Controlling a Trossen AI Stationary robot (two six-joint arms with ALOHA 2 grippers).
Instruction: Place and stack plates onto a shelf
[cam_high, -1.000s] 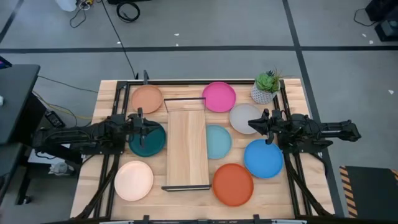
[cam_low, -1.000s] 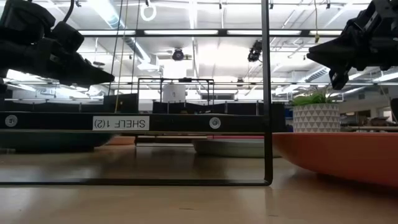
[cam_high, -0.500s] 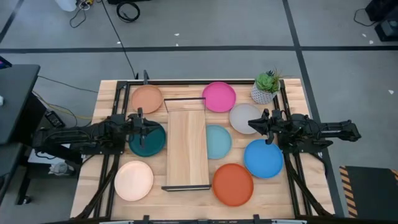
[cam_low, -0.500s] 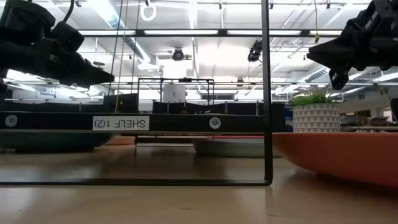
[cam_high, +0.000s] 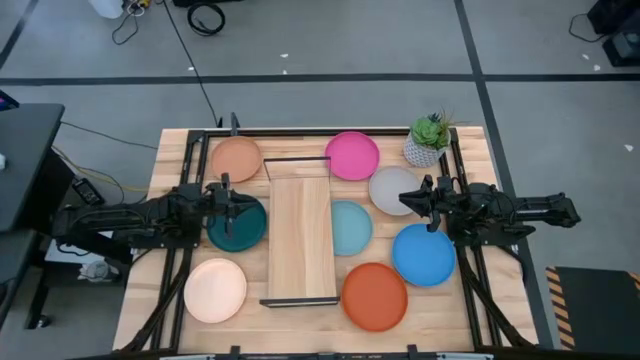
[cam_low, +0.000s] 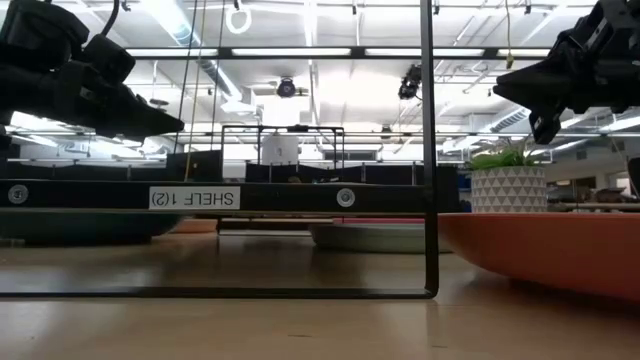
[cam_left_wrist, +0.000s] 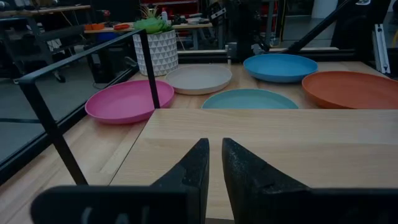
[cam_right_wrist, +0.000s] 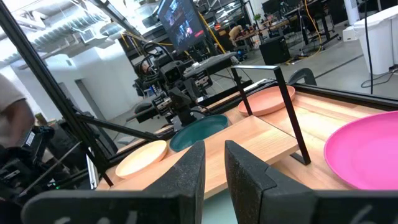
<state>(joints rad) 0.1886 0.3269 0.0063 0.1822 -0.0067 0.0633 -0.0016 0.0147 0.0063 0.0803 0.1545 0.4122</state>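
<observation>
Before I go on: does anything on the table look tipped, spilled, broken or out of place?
Nothing stands out. All eight plates lie flat on the table around the shelf, whose board holds no plate yet. The potted plant stands upright at the far right corner. Both arms hover over the table, holding nothing.

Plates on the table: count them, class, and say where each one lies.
8, none on the shelf. Left of it: terracotta, dark teal, pale peach. Right: magenta, grey, light blue, bright blue, red-orange.
</observation>
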